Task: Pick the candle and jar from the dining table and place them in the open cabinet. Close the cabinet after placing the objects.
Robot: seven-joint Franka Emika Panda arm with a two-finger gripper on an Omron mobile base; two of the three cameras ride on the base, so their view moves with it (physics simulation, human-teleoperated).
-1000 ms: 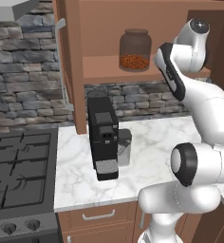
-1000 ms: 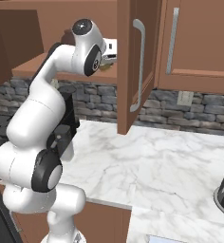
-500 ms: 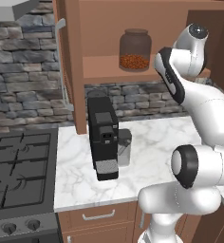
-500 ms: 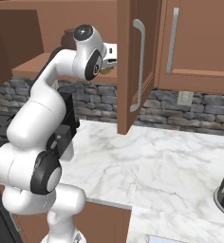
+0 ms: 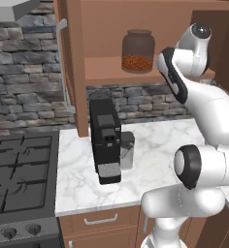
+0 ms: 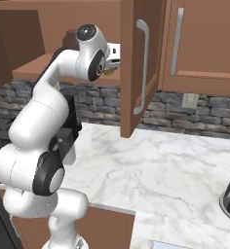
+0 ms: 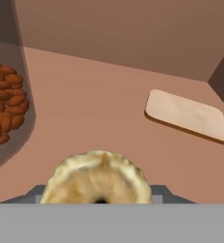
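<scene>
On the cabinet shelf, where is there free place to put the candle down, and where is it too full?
The bare shelf between the jar and the flat wooden board is free, straight ahead of the candle held in the end effector. The strip behind the board is open too. It is crowded beside the jar.

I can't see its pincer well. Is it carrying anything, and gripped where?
Yes: the candle, a tan spool, sits in the pincer, apparently held by its sides.
</scene>
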